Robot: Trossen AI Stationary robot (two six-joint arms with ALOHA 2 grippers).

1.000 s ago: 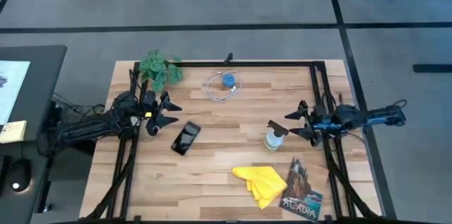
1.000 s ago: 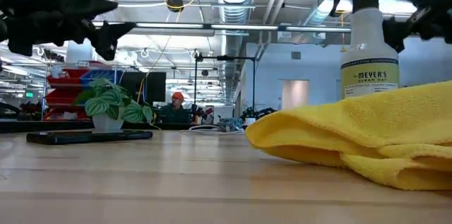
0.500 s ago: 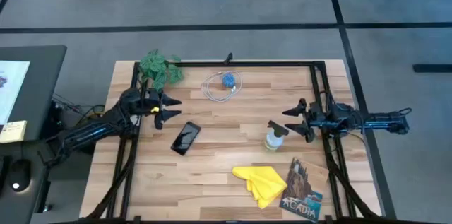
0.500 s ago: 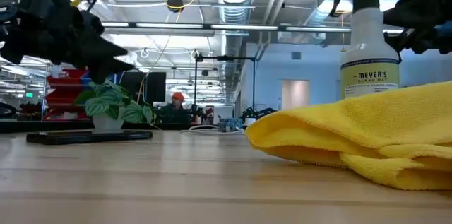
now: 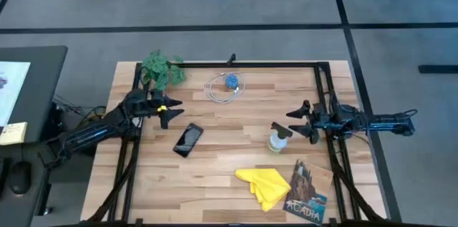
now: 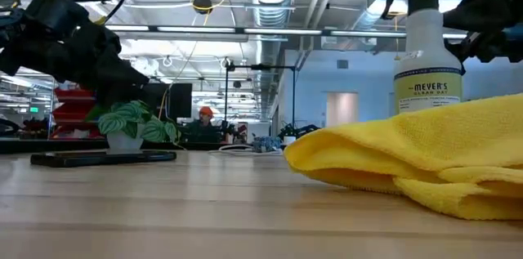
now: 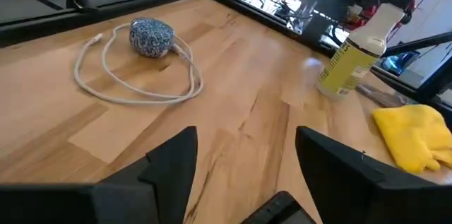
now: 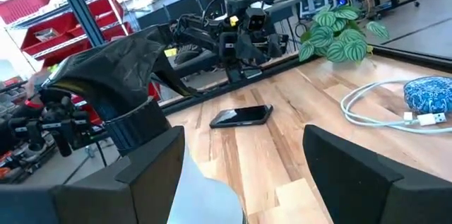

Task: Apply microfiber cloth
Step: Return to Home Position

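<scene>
on the wooden table point(image 5: 222, 159), the left gripper point(image 5: 170, 111) hung wide open and empty near the smartphone point(image 5: 187, 139). the right gripper point(image 5: 301, 122), equally spread and empty, hovered just beside the spray bottle point(image 5: 278, 139), so a good retreat would probably mean lifting clear without tipping it. the microfiber cloth point(image 5: 266, 184) lay crumpled just beside the booklet point(image 5: 306, 192).

The left pincer point(image 5: 170, 111) is being moved toward the back of the counter point(image 5: 236, 148) and lowered, closer to the plant point(image 5: 162, 68). Behind the right pincer point(image 5: 300, 122), the arm is holding still.
</scene>
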